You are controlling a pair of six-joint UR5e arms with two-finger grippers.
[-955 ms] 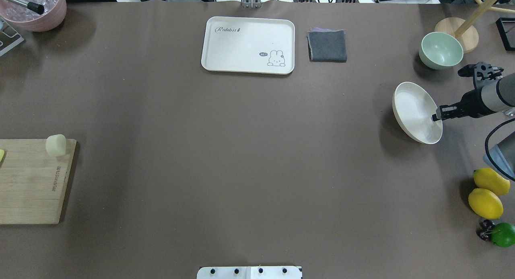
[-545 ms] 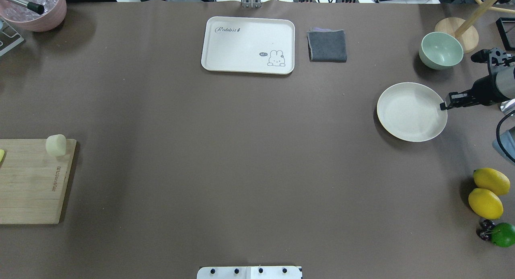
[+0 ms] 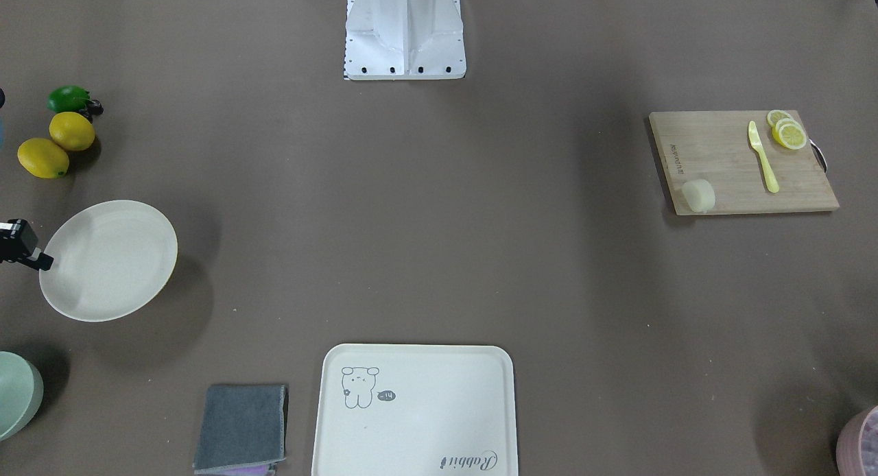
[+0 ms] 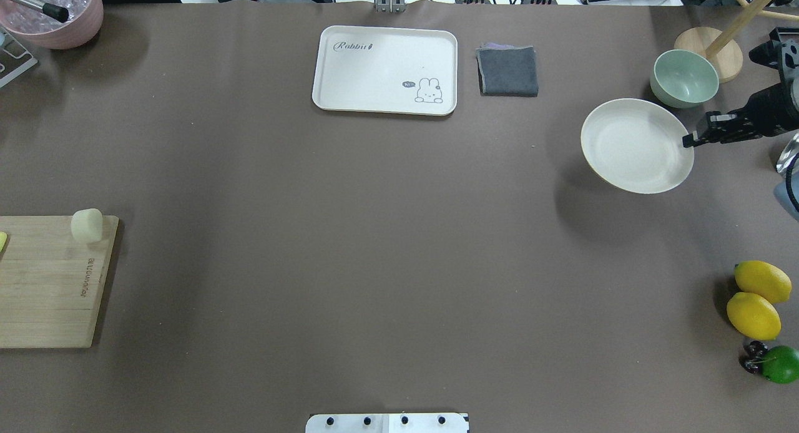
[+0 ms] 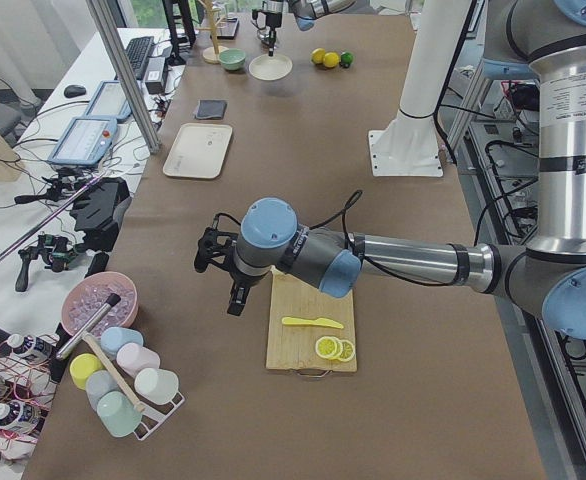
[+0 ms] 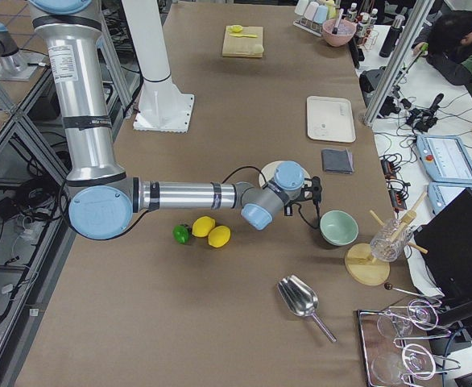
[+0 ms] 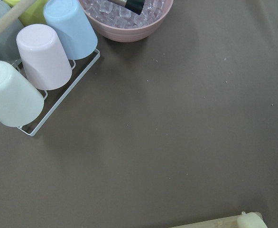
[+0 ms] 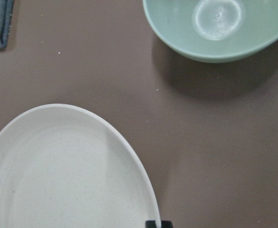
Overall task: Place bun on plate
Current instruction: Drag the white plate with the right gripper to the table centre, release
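The bun (image 4: 87, 226), a small pale cream block, rests on the far right corner of the wooden cutting board (image 4: 44, 296); it also shows as bun (image 3: 698, 195) and bun (image 7: 250, 221). The round cream plate (image 4: 630, 146) hangs above the table at the right, its shadow cast below it. My right gripper (image 4: 686, 140) is shut on the plate's right rim; the plate (image 8: 68, 175) fills the lower left of the right wrist view. My left gripper (image 5: 228, 290) hovers beside the board near the bun; I cannot tell whether it is open or shut.
A pale green bowl (image 4: 685, 77) stands just beyond the plate. A cream tray (image 4: 385, 70) and a grey cloth (image 4: 507, 70) lie at the far middle. Lemons (image 4: 755, 302) sit at the right edge. A pink ice bowl (image 7: 129, 19) and a cup rack (image 7: 34, 71) stand left.
The plate went from tilted on its edge to level, then rose off the table and shifted toward the far side with my right gripper. The bun has not moved.
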